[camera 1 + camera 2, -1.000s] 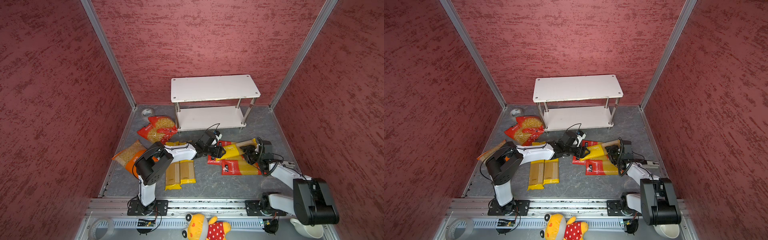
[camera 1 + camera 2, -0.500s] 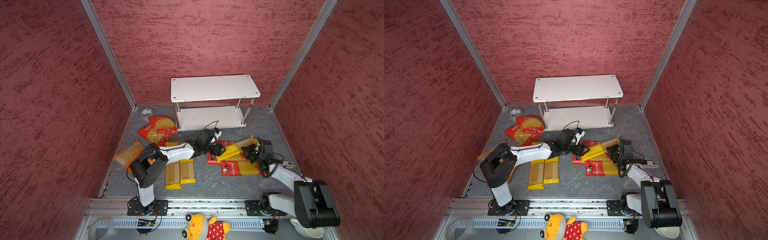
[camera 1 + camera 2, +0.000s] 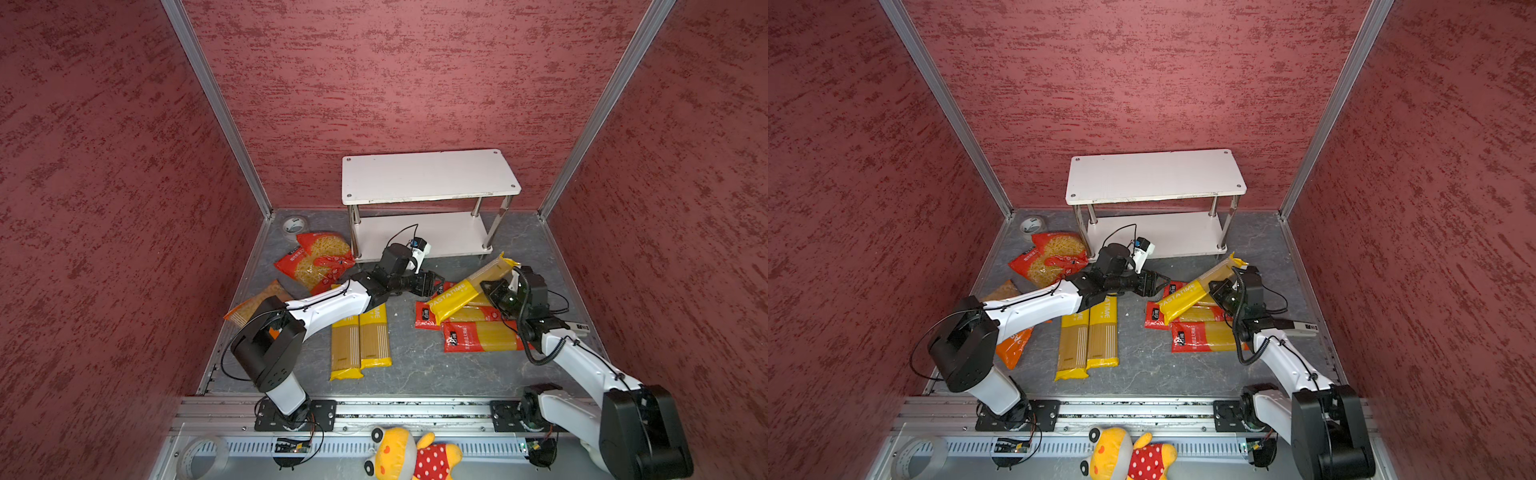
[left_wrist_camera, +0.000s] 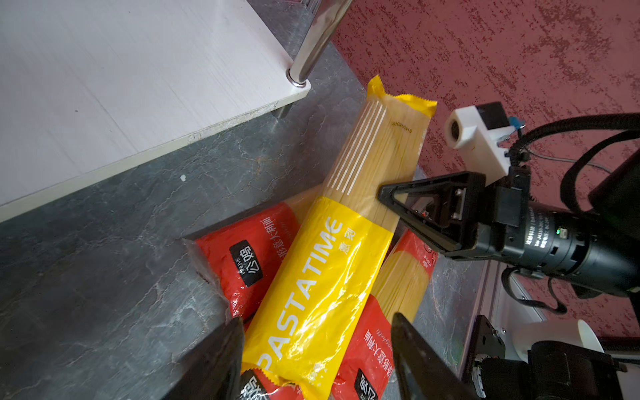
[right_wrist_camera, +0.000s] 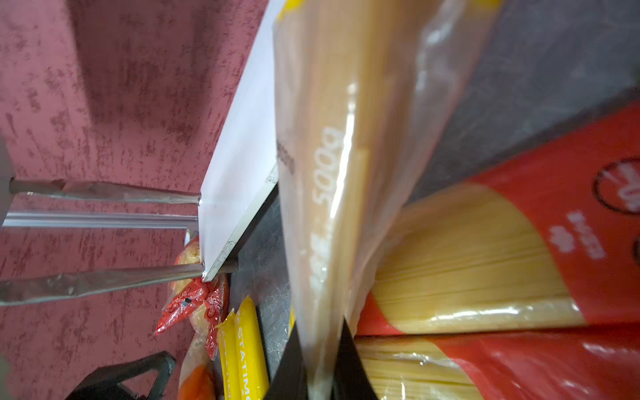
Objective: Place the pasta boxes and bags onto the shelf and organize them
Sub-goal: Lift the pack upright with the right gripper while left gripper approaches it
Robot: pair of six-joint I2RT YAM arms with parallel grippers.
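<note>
1. Still bare, the shelf (image 3: 428,176) stands far centre.
2. Yellow PASTATIME pack (image 3: 461,296) lies across red packs (image 3: 482,337), right of centre.
3. Left tool (image 4: 317,322) has drawn up off its near end, jaws open, gripping nothing.
4. Right tool (image 5: 320,367) just clamped its far half; lifting is under way.

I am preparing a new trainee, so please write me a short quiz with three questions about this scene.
1. True or false: a pasta pack already lies on the shelf.
2. What does the right end effector grip?
3. Fill in with open or shut: the left end effector is ___.
Key: 1 false; 2 the yellow spaghetti pack; 3 open.
</note>
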